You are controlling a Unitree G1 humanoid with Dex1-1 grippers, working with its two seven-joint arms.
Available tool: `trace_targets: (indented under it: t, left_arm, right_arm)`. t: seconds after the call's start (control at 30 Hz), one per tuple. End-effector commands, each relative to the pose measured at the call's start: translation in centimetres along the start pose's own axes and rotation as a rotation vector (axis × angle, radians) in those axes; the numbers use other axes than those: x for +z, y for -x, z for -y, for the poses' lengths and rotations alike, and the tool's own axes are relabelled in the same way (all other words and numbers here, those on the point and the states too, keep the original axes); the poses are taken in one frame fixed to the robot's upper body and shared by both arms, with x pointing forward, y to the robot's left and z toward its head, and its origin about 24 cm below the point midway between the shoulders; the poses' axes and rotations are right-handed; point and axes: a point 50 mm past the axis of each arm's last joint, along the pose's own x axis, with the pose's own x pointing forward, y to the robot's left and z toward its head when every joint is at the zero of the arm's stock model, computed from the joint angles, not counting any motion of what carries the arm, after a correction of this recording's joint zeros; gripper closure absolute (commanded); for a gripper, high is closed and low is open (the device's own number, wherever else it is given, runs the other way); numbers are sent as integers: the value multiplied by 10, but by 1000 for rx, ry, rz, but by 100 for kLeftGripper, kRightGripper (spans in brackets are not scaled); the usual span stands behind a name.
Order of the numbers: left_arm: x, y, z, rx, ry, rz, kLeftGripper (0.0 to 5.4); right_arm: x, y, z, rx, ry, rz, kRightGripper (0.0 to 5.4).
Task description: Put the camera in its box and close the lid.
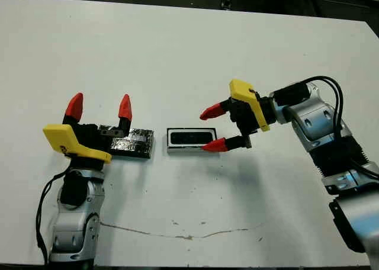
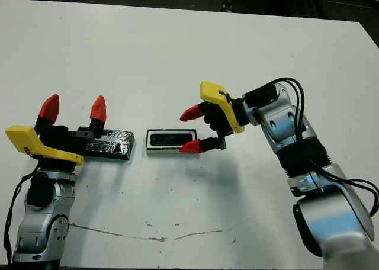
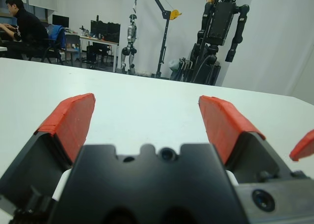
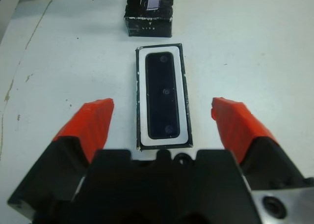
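While splayed, the right claw [image 1: 215, 128] flanks the box [image 1: 187, 140].

My left gripper [image 1: 99, 109] near table's front-left edge, fingers spread wide, pointing toward far edge, holding nothing. My right gripper [image 1: 214, 128] mid-table, forearm reaching in from right edge, fingers apart, holding nothing.

The box [image 1: 190, 140] lay on the white table [image 1: 177, 51] with the camera [image 1: 187, 139] inside it. My right gripper [image 1: 214, 128] hung wide open at its right end (one fingertip over the rim). The lid [image 1: 131, 143] lay just left of the box, my open left gripper [image 1: 99, 107] above its far end.
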Motion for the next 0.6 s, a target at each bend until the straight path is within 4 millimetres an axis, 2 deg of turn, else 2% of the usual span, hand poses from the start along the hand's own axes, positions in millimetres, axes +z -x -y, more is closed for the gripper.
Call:
trace_targets:
  t: [0.03, 0.13, 0.33, 0.47, 0.6]
  left_arm:
    - [-4, 3, -1, 6, -5, -18, 0]
    - [-4, 3, -2, 3, -1, -18, 0]
    - [7, -1, -11, -18, -72, 13, 0]
    - [23, -10, -21, -77, -179, 58, 0]
    - [39, -20, -31, -228, -261, 52, 0]
  right_arm:
    - [7, 20, 1, -63, 12, 47, 1]
    - [10, 35, -4, -156, 1, 144, 1]
    - [3, 65, -37, -631, -78, 355, 1]
    - [-20, 73, -64, -865, -239, 471, 47]
    - [-46, 71, -85, -992, -345, 535, 101]
